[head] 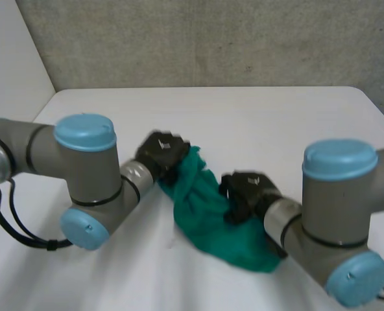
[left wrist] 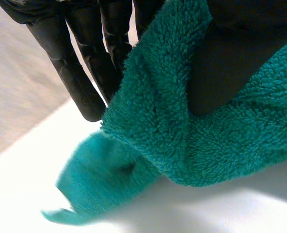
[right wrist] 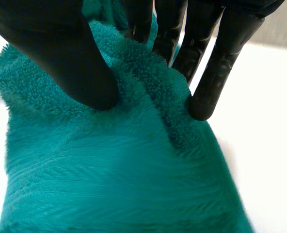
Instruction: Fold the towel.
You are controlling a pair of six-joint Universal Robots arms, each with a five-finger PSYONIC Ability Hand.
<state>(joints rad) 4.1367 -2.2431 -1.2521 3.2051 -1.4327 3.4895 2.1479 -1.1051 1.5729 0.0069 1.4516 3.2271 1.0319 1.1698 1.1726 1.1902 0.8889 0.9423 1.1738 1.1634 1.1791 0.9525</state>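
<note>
Fingers of the left hand (head: 163, 152) and right hand (head: 244, 191) pinch the bunched towel (head: 202, 207) against their thumbs.

A: What could we not verify?
B: Head view: the towel (head: 205, 220) is bunched, so we cannot tell its corners; the right hand (head: 244, 192) covers part of it. The left arm (head: 23, 146) and right arm (head: 381, 173) run off the edges.
A: Left wrist view?
B: The towel's far end is blurred.
</note>
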